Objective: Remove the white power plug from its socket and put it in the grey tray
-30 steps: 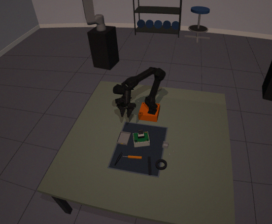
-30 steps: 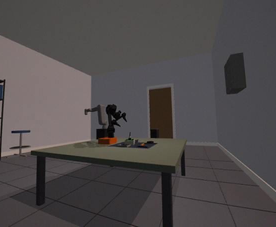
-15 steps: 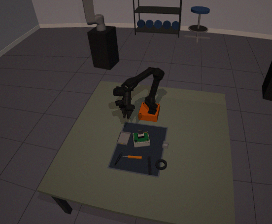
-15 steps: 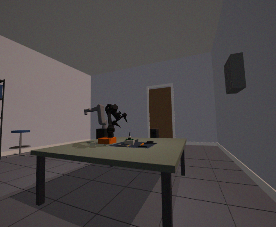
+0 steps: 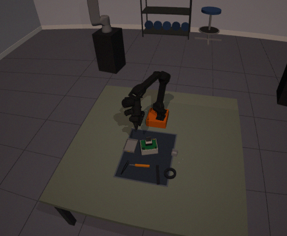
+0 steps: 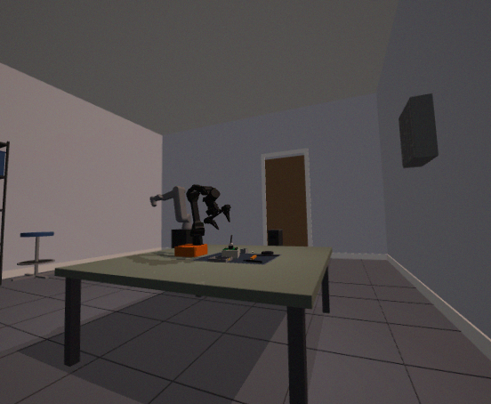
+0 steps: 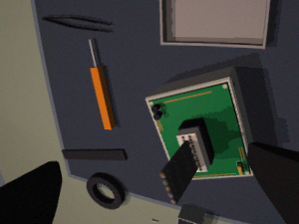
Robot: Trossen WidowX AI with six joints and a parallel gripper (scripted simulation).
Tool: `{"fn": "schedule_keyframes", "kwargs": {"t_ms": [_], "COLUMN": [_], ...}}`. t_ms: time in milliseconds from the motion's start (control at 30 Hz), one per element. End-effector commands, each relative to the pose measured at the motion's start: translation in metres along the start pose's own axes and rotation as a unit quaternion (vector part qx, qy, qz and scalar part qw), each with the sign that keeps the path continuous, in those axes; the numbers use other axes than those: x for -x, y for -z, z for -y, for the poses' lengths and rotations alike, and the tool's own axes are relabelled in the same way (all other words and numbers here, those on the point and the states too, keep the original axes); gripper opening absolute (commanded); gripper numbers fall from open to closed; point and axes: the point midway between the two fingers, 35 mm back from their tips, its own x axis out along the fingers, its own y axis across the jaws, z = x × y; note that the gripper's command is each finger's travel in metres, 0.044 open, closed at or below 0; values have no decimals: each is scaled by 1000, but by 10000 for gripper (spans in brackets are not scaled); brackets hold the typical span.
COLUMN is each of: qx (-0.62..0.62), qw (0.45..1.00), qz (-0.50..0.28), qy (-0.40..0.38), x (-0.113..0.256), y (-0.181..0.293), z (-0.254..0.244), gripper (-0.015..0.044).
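While the white plug (image 5: 148, 142) (image 7: 200, 153) sits upright in its dark socket (image 7: 204, 134), we have our pincer (image 5: 140, 128) (image 6: 224, 225) (image 7: 156, 162) poised above the far left part of the work mat (image 5: 147, 179) (image 6: 268, 258) (image 7: 80, 123), its fingers wide apart with nothing between them. In the wrist view the plug and its bundle of dark wires (image 5: 148, 138) (image 6: 231, 239) (image 7: 178, 170) show in the span between the two fingertips, but the exterior view puts us well above them, so we judge that we are lining up and not touching. The green circuit board (image 5: 153, 147) (image 6: 230, 249) (image 7: 186, 104) lies on its pale block (image 5: 149, 152) (image 6: 230, 254) (image 7: 240, 96), and just left of it in the top view the grey tray (image 5: 131, 145) (image 7: 213, 46) has no plug in it. Nearer lie the orange screwdriver (image 5: 142, 165) (image 6: 253, 257) (image 7: 102, 99), the tweezers (image 5: 125, 167) (image 7: 77, 21) at the left and the black ring (image 5: 170, 173) (image 6: 267, 253) (image 7: 106, 191) at the right. As for progress, nothing of the job itself is done: we have yet to come down, grip the plug, rock it loose, carry it left to the tray, let go and move clear. We should grip the white body, since the wires could bend under a pull.
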Motion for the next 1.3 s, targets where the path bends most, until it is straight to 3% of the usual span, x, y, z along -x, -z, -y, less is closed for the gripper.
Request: {"fn": "schedule_keyframes", "kwargs": {"t_ms": [0,267,700,1033,1267], "qx": [-245,-481,-219,-275,-483], "qw": [964,849,972,955,850], "qz": [24,136,15,29,126], "qy": [99,172,84,106,166], "x": [-18,-31,-14,-18,-28], "y": [21,49,22,28,52], "z": [5,14,5,7,16], "gripper": [430,430,430,430,430]}}
